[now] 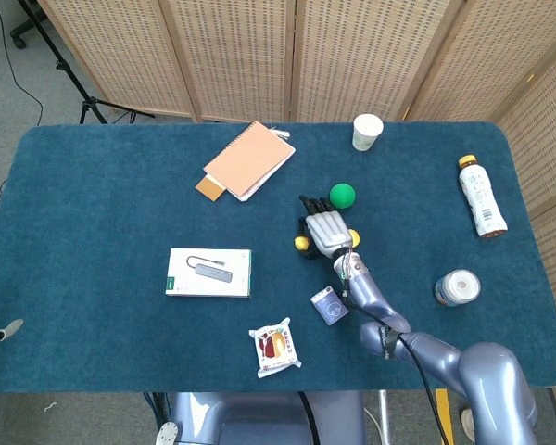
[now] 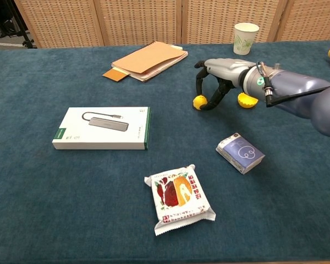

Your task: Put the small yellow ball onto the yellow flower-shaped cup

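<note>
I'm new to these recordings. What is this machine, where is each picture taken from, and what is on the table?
This is a two-armed robot with human-like hands, steered remotely by a person. One picture looks down from its head, the other looks forward from its chest. Only the right hand shows; the left is out of sight. Its fingertips are arched down around a small yellow ball on the blue table; whether they grip it is unclear. Just behind the hand sits the yellow flower-shaped cup. Also lying around are a green ball, a paper cup, a notebook, a white box, a snack packet, a small blue pack, a bottle and a can.
</note>
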### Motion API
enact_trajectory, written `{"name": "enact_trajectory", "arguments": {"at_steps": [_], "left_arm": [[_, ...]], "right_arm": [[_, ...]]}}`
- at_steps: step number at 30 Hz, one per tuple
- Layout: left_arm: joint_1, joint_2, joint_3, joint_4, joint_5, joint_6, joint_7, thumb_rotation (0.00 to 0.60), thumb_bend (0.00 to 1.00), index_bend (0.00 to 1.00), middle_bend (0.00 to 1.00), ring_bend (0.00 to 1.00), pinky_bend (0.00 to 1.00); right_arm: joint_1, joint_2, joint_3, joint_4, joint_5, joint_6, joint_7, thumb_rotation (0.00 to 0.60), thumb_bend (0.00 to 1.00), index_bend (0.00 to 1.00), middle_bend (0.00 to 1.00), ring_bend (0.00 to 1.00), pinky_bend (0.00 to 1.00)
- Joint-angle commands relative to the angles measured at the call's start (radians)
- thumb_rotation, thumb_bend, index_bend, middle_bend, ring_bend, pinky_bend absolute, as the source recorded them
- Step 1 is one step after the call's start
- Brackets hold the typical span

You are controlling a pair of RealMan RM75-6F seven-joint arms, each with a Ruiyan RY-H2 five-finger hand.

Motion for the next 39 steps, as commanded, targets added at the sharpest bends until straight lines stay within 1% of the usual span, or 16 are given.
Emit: {"name": "enact_trajectory", "arguments": {"at_steps": [1,4,7,11,15,23,30,39], "left_arm": [[0.001,0.0,0.001,-0.001,0.002,0.002,-0.001,0.6,0.0,0.0,0.0,0.0,0.0],[0.002,0.001,0.002,-0.001,0.005,0.003,-0.004,0.6,0.0,0.0,0.0,0.0,0.0],[0.004,0.002,0.004,0.001,0.008,0.005,-0.008,0.6,0.0,0.0,0.0,0.0,0.0],[0.007,0.003,0.008,0.0,0.018,0.01,-0.01,0.6,0.0,0.0,0.0,0.0,0.0],[0.007,0.004,0.013,-0.007,0.032,0.014,-0.005,0.6,0.0,0.0,0.0,0.0,0.0],[0.004,-0.002,0.018,-0.018,0.043,0.016,0.02,0.6,0.0,0.0,0.0,0.0,0.0],[0.004,-0.003,0.018,-0.023,0.043,0.018,0.029,0.6,0.0,0.0,0.0,0.0,0.0],[0.004,-0.005,0.017,-0.018,0.033,0.014,0.027,0.6,0.0,0.0,0.0,0.0,0.0]], "right_arm": [[-0.009,0.027,0.008,-0.045,-0.009,0.021,0.007,0.6,0.41,0.52,0.0,0.0,0.0],[-0.022,0.067,0.015,-0.105,-0.016,0.046,0.01,0.6,0.41,0.52,0.0,0.0,0.0],[-0.049,0.138,0.019,-0.183,-0.036,0.096,0.003,0.6,0.41,0.52,0.0,0.0,0.0],[-0.091,0.223,0.011,-0.252,-0.042,0.136,-0.009,0.6,0.41,0.52,0.0,0.0,0.0],[-0.122,0.262,-0.003,-0.262,-0.018,0.131,-0.005,0.6,0.41,0.52,0.0,0.0,0.0],[-0.153,0.256,-0.034,-0.232,-0.018,0.115,0.037,0.6,0.44,0.52,0.0,0.0,0.0],[-0.151,0.231,-0.036,-0.173,-0.013,0.095,0.06,0.6,0.44,0.52,0.0,0.0,0.0],[-0.154,0.22,-0.042,-0.145,-0.005,0.07,0.067,0.6,0.44,0.52,0.0,0.0,0.0]]}}
